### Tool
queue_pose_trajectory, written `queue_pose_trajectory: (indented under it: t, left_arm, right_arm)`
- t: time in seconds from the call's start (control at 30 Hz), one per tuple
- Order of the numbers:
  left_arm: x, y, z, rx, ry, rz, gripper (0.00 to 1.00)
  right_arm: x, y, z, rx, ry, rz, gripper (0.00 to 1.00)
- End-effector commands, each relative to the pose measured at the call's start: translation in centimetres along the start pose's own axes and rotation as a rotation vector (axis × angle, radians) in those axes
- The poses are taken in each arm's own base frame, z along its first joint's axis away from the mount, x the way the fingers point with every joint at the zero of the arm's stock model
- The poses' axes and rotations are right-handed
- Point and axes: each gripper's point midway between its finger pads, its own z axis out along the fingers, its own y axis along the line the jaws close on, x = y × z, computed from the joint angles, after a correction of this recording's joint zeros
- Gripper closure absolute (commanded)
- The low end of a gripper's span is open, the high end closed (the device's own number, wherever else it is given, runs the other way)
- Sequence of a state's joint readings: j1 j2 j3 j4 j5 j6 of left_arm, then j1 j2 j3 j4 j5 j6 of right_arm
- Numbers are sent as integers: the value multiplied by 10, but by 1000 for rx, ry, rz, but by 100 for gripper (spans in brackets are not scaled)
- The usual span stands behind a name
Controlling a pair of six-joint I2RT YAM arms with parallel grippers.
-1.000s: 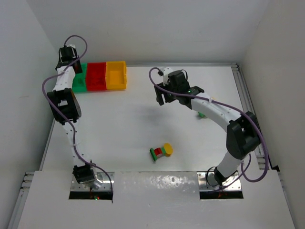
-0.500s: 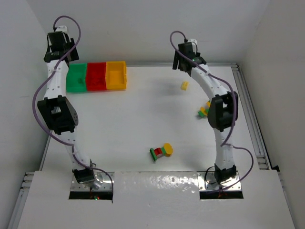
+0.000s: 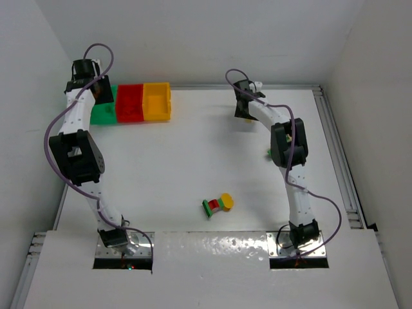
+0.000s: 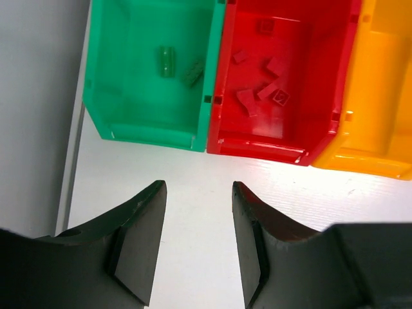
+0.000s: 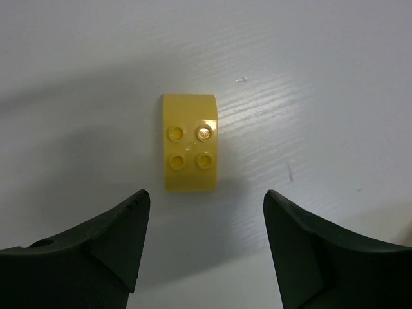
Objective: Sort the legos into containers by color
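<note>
Three joined bins stand at the back left: green (image 3: 103,112), red (image 3: 131,102) and yellow (image 3: 157,100). In the left wrist view the green bin (image 4: 138,84) holds two green legos (image 4: 180,67), the red bin (image 4: 283,116) holds several red legos (image 4: 264,90), and the yellow bin (image 4: 386,96) is partly in frame. My left gripper (image 3: 91,87) (image 4: 197,187) is open and empty above the green bin's side. My right gripper (image 3: 245,109) (image 5: 206,193) is open, hanging over a yellow four-stud brick (image 5: 190,143), which sits just beyond the fingertips, apart from them. The brick is partly hidden in the top view.
A small stack of green, red and yellow legos (image 3: 217,205) lies near the front edge of the table. A green piece (image 3: 269,152) shows beside the right arm's link. White walls enclose the table on the left, back and right.
My right gripper swung to the back of the table and dropped over the yellow brick, now partly covering it in the top view. My left gripper came back down towards the green bin.
</note>
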State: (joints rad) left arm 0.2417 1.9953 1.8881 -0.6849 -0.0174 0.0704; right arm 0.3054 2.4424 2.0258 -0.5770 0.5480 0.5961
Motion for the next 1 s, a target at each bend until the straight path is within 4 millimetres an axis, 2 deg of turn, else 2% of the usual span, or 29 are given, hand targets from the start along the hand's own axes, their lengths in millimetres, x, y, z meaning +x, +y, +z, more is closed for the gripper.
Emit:
queue_pose_trajectory:
  t: [0.0,0.13,0.27,0.47,0.5,0.53,0.67,0.7,0.73,0.77,0.8,0.83,0.87,0.9,0.93,0.97]
  left_arm:
    - [-32,-8,-29,48,-104,-24,57]
    - [-36,-8,-28,47,-112,-24,57]
    - [-42,-6,-30,31,-128,-21,56]
    - [-41,-5,-31,28,-125,-21,56]
    - [-41,-4,-32,27,-128,-21,56]
    - [-42,-4,-33,27,-131,-21,56]
    - [-45,-7,-36,41,-139,-8,56]
    - [-45,-9,-38,58,-139,-2,55]
    - [-45,-11,-38,70,-137,4,54]
    - [-44,-17,-39,107,-137,17,52]
    - [-44,-22,-40,131,-135,23,52]
    - [-43,-26,-41,157,-131,26,52]
    - [-42,-39,-43,232,-130,44,53]
    - [-41,-48,-44,276,-130,53,53]
    - [-41,-56,-46,317,-129,62,53]
    - [-40,-76,-52,405,-131,95,53]
  right_arm:
    - [-18,-11,-4,27,-51,75,31]
    - [-13,4,10,-22,-21,93,39]
    - [-6,4,14,-24,-25,109,40]
    - [-7,12,24,-42,-31,71,49]
    - [-5,12,27,-40,-26,71,52]
    - [-1,11,29,-37,-21,70,63]
    - [4,2,30,-14,-45,37,86]
    - [3,-1,26,-19,-58,-5,94]
    - [-3,-2,22,-23,-69,-26,94]
    - [2,-5,23,-23,-72,-52,100]
    - [-10,-9,11,-33,-104,-91,100]
    - [-6,-12,11,-46,-119,-116,100]
    - [-9,-11,3,-75,-140,-143,100]
    - [-36,-13,-24,-123,-216,-180,100]
    - [-27,-3,-31,-222,-252,-207,100]
    - [-29,1,-45,-294,-290,-227,100]
